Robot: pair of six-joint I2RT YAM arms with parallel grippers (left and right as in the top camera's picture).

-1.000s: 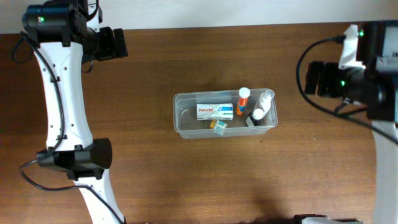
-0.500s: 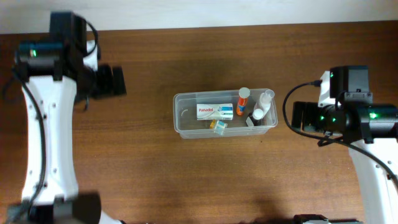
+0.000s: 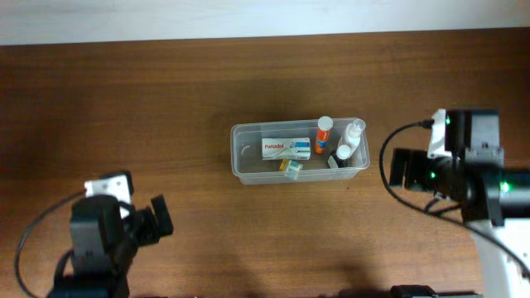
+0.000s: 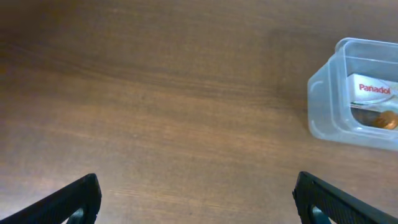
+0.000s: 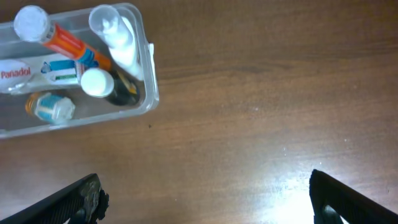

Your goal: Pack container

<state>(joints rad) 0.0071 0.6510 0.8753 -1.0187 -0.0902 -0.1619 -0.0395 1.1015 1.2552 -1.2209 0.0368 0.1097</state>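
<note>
The clear plastic container [image 3: 240, 170] sits mid-table. It holds a white Panadol box [image 3: 286, 148], an orange tube [image 3: 323, 134], a white bottle [image 3: 354, 136], a dark bottle with a white cap [image 3: 341, 154] and a small yellow-and-blue item [image 3: 291, 166]. My left gripper [image 3: 157, 222] is open and empty at the front left, far from the container, whose end shows in the left wrist view [image 4: 323, 102]. My right gripper [image 3: 401, 169] is open and empty just right of the container, which also shows in the right wrist view [image 5: 146, 93].
The brown wooden table [image 3: 207, 83] surrounds the container. A pale wall strip [image 3: 248, 16] runs along the far edge. Cables loop off both arms.
My left arm has swung from the far left corner down to the front left. My right arm has come forward from the far right to beside the container. The container's contents have not moved.
</note>
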